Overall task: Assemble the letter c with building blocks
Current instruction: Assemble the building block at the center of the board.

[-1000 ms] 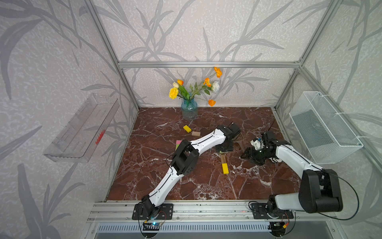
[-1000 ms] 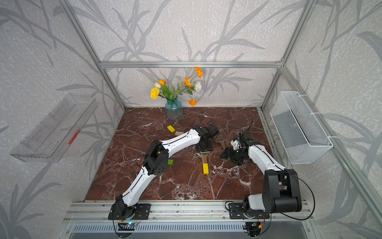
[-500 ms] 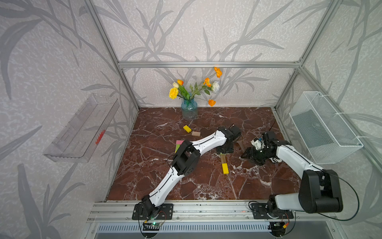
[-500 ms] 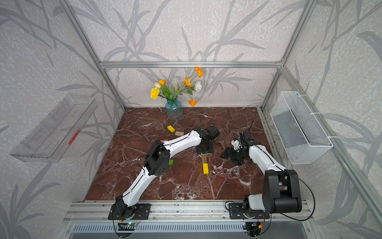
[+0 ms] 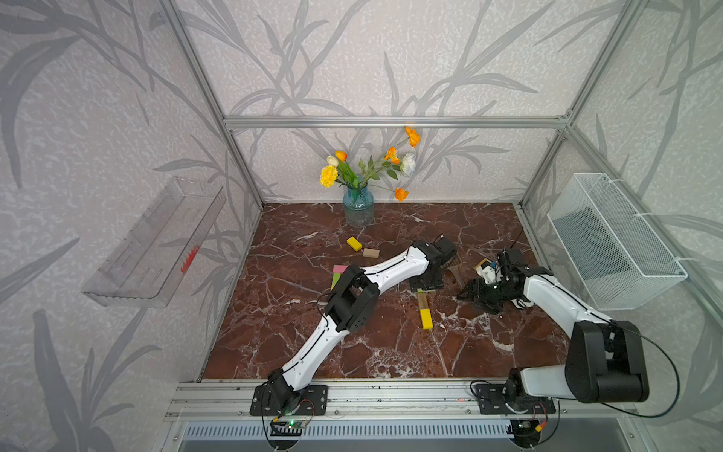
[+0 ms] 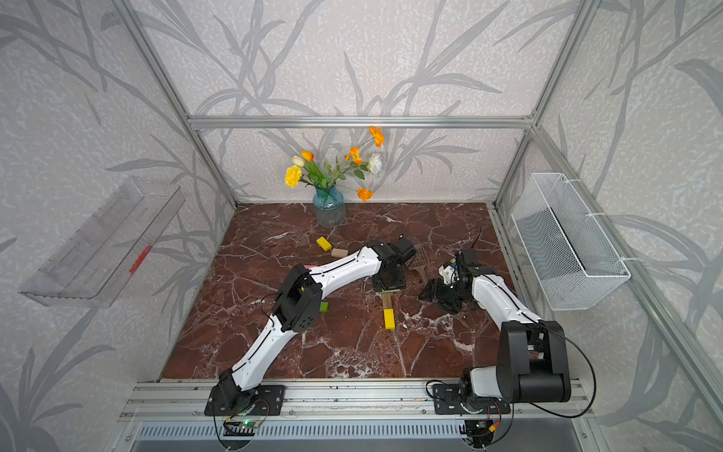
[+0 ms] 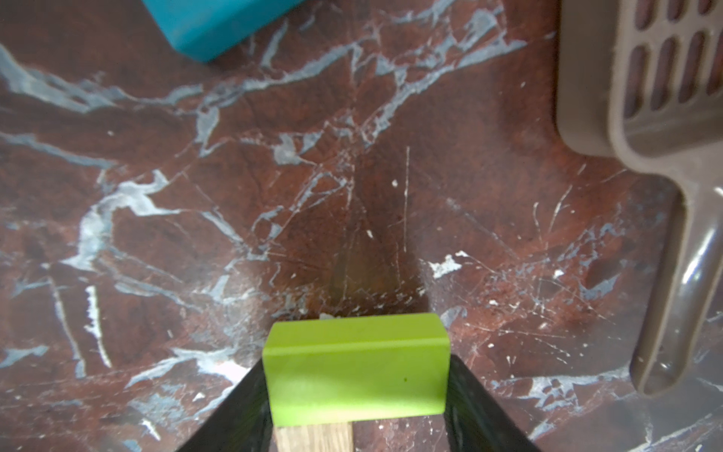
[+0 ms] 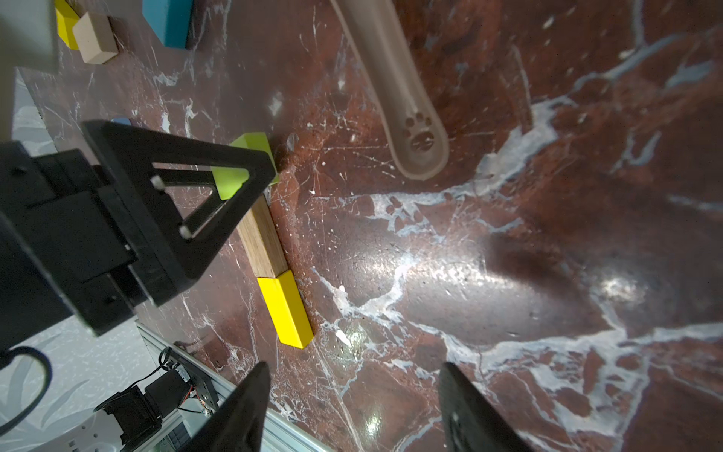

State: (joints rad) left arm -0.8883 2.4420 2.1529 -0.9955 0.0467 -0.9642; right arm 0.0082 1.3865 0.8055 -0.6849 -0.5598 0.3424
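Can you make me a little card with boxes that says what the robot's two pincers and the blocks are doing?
Left pincer: around the lime green block, grip unclear
Right pincer: open, empty
Row so far: lime green block, wood block, yellow block, in one line
Nearby: brown scoop, teal block

No legible text, brand or number anywhere in view; sole sign is a paw-print emblem (image 8: 419,135) moulded into the handle end of the brown scoop (image 8: 385,66) lying on the desk (image 8: 528,281), and a red mark (image 5: 189,258) on the clear wall tray (image 5: 148,250) is too small to read.
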